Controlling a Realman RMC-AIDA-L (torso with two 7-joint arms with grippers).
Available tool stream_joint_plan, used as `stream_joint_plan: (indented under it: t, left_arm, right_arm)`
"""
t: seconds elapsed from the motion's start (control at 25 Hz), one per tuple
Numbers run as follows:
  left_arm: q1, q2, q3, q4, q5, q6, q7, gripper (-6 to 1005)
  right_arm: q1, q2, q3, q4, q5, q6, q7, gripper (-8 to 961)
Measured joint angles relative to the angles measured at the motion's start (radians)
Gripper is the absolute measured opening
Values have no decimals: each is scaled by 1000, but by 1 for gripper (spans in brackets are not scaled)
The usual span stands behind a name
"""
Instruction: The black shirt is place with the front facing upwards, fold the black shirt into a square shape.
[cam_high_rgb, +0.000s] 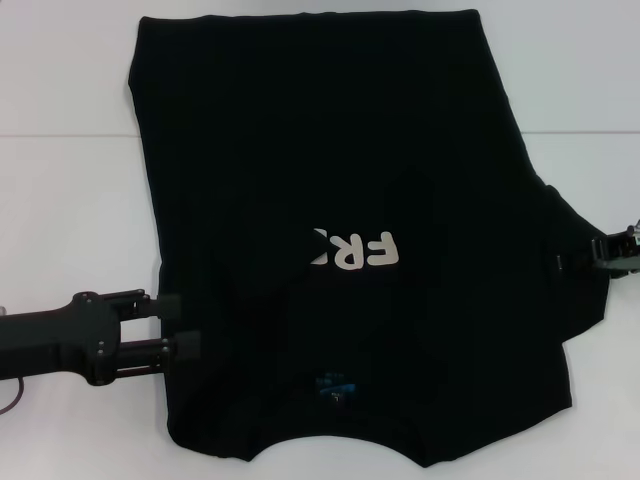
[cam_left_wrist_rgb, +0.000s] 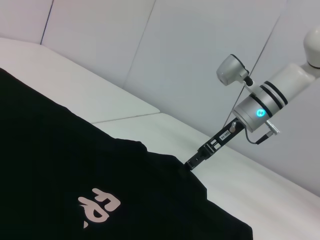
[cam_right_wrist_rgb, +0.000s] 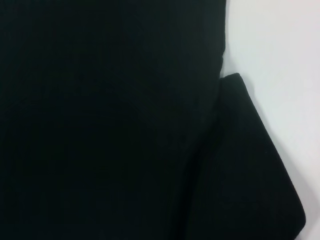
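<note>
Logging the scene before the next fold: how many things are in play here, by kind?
Shirts: 1, the black shirt, one side folded over its cream lettering.
Grippers: 2, the left gripper at the shirt's left edge, the right gripper at its right sleeve.
Tables: 1, the white table.
Total: 4

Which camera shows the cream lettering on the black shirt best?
The head view: the cream lettering lies mid-chest on the black shirt, partly covered by a fold. The left wrist view shows it small and slanted; the right wrist view shows only cloth and white table.
</note>
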Motion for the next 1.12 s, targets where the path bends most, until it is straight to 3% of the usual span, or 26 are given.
stream_joint_plan:
  t: [0.44,0.68,0.8,1.12]
  left_arm:
    - [0,0,-1,1,0,4,0,712]
    - [0,0,-2,1,0,4,0,713]
    - [0,0,-2,1,0,4,0,713]
    - [0,0,-1,1,0,-2,0,712]
  right_arm:
    - [0,0,-20,-14,3,-2,0,882]
    - [3,0,-22,-15,1,-1,0,675]
    - [5,0,-22,-15,0,-1,0,432]
    - [5,-4,-21,-15,-1,-2,0,97]
